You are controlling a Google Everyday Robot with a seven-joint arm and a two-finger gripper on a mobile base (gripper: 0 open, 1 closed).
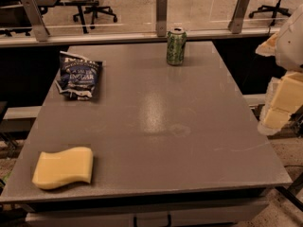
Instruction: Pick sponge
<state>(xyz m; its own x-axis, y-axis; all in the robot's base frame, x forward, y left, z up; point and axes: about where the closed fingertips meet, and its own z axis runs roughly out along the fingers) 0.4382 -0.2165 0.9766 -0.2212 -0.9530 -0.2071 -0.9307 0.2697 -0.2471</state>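
On the grey table (156, 122), the sponge (63, 167) is found at the near left corner, judged light, soft and compressible, best taken across its narrower middle, while the gripper (283, 103) is noted beyond the right edge, fully open.

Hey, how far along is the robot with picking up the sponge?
Nothing looks done yet. The sponge lies flat near the front left corner of the table, with nothing touching it. The claw hangs beyond the table's right edge, far from the sponge. Everything is left: cross to the sponge, come down, grip it and lift.
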